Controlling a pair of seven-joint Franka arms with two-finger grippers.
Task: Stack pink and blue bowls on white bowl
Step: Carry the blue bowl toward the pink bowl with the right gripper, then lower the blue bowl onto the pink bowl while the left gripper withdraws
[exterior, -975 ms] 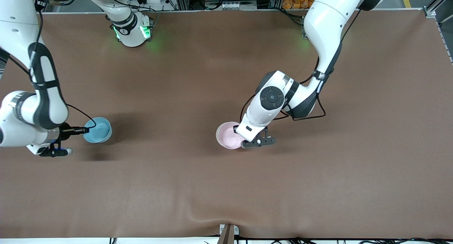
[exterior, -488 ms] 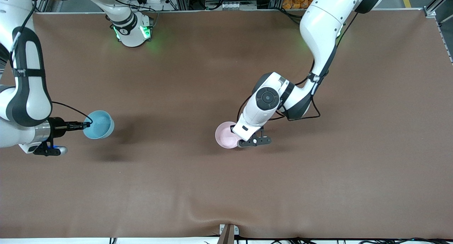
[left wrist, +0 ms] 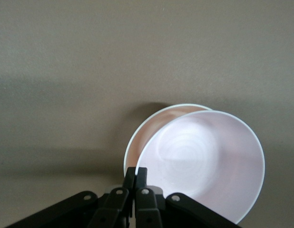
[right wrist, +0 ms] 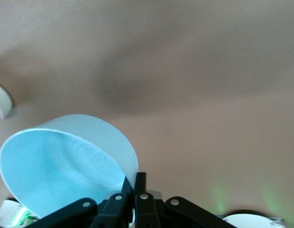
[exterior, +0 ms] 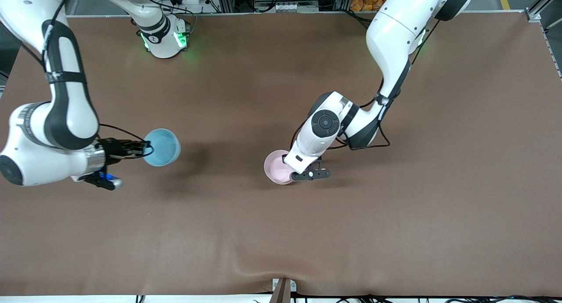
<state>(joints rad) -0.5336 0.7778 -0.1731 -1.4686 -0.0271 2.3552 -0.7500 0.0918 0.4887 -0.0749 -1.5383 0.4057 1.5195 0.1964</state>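
My left gripper (exterior: 292,174) is shut on the rim of the pale pink bowl (exterior: 275,167) near the table's middle. In the left wrist view its fingers (left wrist: 136,170) pinch the pink bowl (left wrist: 204,161), which sits offset over the white bowl (left wrist: 143,135). Only an arc of the white bowl's rim shows, and I cannot tell whether the two touch. The front view hides the white bowl. My right gripper (exterior: 142,148) is shut on the rim of the light blue bowl (exterior: 162,147) and holds it tilted above the table toward the right arm's end. It also shows in the right wrist view (right wrist: 136,176) with the blue bowl (right wrist: 61,171).
The brown table cover (exterior: 395,206) has a raised wrinkle near its front edge, by a small bracket (exterior: 283,290). The right arm's base (exterior: 164,37) glows green at the table's back edge.
My right gripper has lifted the blue bowl and carried it toward the pink bowl. My left gripper has shifted slightly with the pink bowl toward the right arm's end.
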